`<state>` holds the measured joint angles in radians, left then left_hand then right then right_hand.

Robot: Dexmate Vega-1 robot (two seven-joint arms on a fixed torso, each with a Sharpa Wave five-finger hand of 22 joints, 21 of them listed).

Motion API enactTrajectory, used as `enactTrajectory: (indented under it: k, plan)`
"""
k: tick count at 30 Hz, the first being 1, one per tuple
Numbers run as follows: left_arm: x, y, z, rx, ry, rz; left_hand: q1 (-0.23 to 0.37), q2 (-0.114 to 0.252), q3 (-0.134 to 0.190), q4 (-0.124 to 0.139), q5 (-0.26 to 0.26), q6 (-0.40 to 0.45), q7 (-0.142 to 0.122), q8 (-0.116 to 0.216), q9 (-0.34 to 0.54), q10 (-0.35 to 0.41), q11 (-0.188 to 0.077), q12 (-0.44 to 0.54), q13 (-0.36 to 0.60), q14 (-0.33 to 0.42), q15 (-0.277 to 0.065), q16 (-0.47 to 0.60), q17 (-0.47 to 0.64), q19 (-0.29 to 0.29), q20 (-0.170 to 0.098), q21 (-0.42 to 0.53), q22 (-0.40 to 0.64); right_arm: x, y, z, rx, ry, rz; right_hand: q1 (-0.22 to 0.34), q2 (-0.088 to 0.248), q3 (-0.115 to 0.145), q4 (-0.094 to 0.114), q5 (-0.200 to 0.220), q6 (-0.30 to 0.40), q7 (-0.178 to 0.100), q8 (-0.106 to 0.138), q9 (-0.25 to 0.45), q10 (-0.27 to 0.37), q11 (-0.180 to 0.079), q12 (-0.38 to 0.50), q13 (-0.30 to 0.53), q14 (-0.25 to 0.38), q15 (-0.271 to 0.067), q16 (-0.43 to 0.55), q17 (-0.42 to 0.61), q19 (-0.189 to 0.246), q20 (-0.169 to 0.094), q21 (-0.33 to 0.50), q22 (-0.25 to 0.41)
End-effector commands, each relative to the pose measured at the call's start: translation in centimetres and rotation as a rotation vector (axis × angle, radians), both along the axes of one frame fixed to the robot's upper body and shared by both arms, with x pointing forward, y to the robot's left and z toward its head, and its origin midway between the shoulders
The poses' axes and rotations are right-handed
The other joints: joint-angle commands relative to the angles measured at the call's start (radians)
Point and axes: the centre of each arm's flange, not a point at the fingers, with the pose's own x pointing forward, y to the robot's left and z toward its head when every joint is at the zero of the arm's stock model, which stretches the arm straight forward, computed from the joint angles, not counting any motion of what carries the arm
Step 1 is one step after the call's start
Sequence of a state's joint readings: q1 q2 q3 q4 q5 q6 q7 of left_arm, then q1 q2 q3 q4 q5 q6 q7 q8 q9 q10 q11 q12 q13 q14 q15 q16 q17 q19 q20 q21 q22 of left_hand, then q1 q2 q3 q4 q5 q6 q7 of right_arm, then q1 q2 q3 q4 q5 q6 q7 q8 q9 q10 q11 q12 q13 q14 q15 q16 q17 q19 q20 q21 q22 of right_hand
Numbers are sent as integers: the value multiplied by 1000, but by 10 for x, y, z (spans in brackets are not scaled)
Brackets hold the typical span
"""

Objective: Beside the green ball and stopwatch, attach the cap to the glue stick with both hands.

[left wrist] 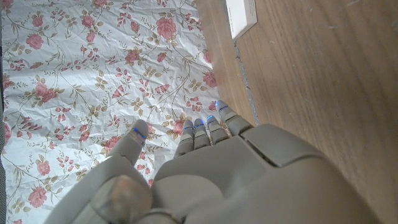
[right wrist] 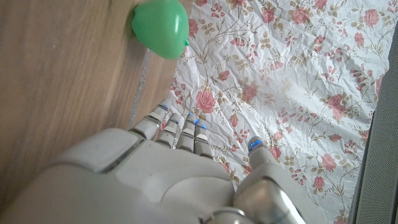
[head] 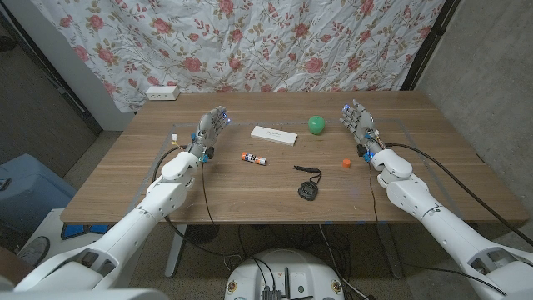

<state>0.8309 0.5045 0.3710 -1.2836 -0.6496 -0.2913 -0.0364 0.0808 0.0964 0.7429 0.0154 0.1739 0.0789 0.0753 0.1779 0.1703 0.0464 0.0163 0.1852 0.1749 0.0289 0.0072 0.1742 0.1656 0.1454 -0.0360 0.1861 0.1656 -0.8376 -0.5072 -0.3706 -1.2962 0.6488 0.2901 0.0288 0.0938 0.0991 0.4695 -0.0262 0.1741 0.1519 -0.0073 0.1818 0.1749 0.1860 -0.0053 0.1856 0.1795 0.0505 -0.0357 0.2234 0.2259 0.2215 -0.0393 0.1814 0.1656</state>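
Note:
The glue stick (head: 254, 157), white with an orange end, lies on its side near the table's middle. Its small orange cap (head: 345, 163) stands apart to the right, close to my right wrist. The green ball (head: 316, 124) sits at the back, also in the right wrist view as the green ball (right wrist: 160, 26). The black stopwatch (head: 307, 188) with its cord lies near the front middle. My left hand (head: 210, 130) is raised left of the glue stick, fingers apart, holding nothing. My right hand (head: 359, 122) stands right of the ball, fingers spread, empty.
A flat white box (head: 275, 134) lies between the glue stick and the ball; its corner appears as the white box (left wrist: 241, 16) in the left wrist view. A white power strip (head: 161, 92) sits at the back left corner. A floral cloth (head: 250, 42) hangs behind the table.

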Motion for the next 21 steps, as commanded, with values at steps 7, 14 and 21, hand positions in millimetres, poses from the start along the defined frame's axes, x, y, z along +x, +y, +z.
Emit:
enactTrajectory:
  k: [7,14,21]
  plan:
    - [3,0,1,-1,-3,-4,5,88,5,1,6,3,5,5,5,7,-1,6,1,6,2,5,4,7,-34,6,4,1,0,0,5,-3,-5,0,24,2,-2,7,7,-2,5,2,7,2,6,5,8,-9,5,1,7,-6,7,2]
    - [1,1,2,7,-4,-1,6,85,4,-1,6,3,4,4,5,6,-3,6,1,6,1,5,4,6,-35,5,4,3,3,-1,12,-6,-1,-1,24,1,-3,7,6,-3,5,2,7,2,6,5,8,-10,5,1,7,-6,7,2]
    - [-3,2,5,39,-1,4,8,57,-7,-21,3,6,-3,5,4,7,-12,6,1,8,-7,3,0,7,-41,5,4,0,1,-4,21,-10,-7,-2,25,0,-4,7,7,-2,6,2,8,2,6,5,8,-10,5,1,7,-6,7,2]
